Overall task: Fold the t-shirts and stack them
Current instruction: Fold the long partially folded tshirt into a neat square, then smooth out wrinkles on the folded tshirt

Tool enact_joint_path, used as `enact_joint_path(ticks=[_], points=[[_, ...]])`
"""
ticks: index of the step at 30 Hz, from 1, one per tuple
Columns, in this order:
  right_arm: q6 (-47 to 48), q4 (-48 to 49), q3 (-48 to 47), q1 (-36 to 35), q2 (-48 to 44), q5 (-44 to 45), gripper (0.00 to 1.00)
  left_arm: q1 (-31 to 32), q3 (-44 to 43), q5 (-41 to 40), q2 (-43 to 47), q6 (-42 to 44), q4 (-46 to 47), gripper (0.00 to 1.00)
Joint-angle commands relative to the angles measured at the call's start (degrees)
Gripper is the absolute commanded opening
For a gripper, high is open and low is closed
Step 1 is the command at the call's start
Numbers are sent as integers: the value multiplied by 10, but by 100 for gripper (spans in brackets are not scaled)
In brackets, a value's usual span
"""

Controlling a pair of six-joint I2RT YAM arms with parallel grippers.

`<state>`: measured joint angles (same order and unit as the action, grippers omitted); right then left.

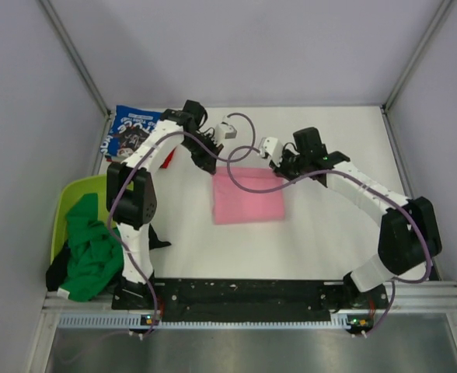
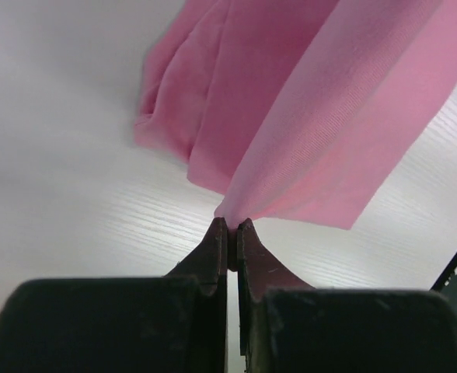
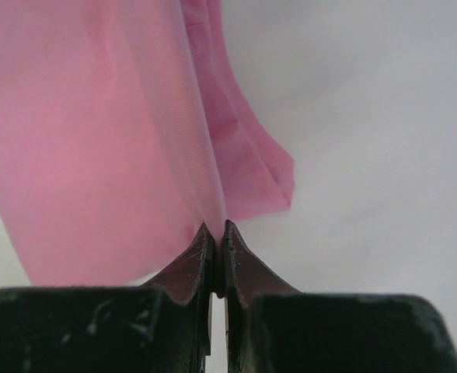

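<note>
I see a white matte table point(image 1: 337, 225) boxed in by pale grey walls point(image 1: 252, 47). The plain pink cloth t-shirt point(image 1: 248, 198) sits mid-table, folded to a rectangle. My left gripper point(image 2: 231, 225) and right gripper point(image 3: 215, 227) each clamp a far corner, and the cloth drapes in soft folds.
</note>
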<state>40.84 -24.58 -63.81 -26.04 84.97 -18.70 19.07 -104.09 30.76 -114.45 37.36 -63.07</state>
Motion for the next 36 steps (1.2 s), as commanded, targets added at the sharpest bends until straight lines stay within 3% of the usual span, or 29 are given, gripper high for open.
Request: enact_joint_path(ticks=[1,8,10,13,17,20,27,32,36], points=[[-24,62,-56,33,69,-3,0,-25,-54,-35,-39,-48,13,0],[-48,67,-83,46,150,8,0,-26,-80,-49,-102,-54,34,4],[-60,78,-83,48,166,23,0,-26,-88,-59,-113,-60,45,12],[-124,123,-89,56,198,95,29,-26,-95,-74,-122,-77,80,29],[-236,152,-124,85,222,159,37,-26,-130,-120,-125,-99,113,37],[-284,138,-137,90,195,164,37,-26,-130,-143,-105,-103,124,38],[-376,216,-22,65,91,18,28,-7,28,-36,-13,-91,176,35],[-438,239,-13,45,145,-5,24,-2,20,21,-52,-122,177,33],[-494,208,-75,45,230,20,20,-4,-20,-17,-109,-146,188,34]])
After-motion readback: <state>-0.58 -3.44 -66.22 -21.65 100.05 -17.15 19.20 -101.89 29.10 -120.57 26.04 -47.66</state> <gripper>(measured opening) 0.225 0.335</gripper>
